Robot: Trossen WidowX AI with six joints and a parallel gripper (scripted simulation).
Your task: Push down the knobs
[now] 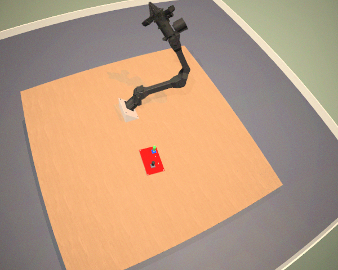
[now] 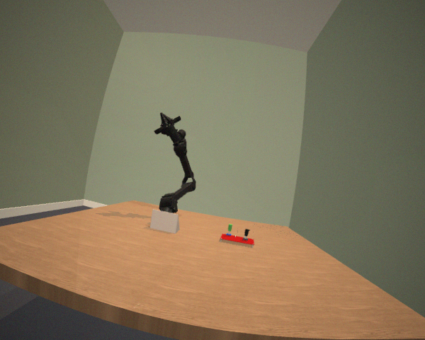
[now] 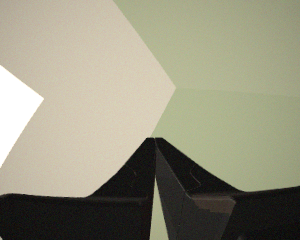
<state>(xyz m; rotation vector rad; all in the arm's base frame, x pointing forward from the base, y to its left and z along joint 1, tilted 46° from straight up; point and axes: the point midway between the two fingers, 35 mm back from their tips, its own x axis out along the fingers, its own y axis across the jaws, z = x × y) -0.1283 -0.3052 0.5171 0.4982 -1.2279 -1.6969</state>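
Observation:
A red circuit board (image 1: 149,158) (image 2: 232,239) stands on short legs on the table. A green knob (image 1: 154,147) (image 2: 229,227) is upright above a blue potentiometer (image 1: 154,151) (image 2: 228,234) near one end; in the exterior view a gap shows between them. A black knob (image 1: 153,163) (image 2: 246,232) is above a grey potentiometer (image 1: 152,166) (image 2: 245,239) near the other end, looking slightly tilted and raised. My gripper (image 1: 150,3) (image 2: 161,114) (image 3: 153,144) is shut and empty, high up and far from the board, pointing upward and away.
The arm's pale base block (image 1: 129,116) (image 2: 164,221) stands on the wooden table (image 1: 105,188) (image 2: 168,274), beside the board. The arm bends up from it. A few small light parts are on the board between and beside the potentiometers. Walls surround the table.

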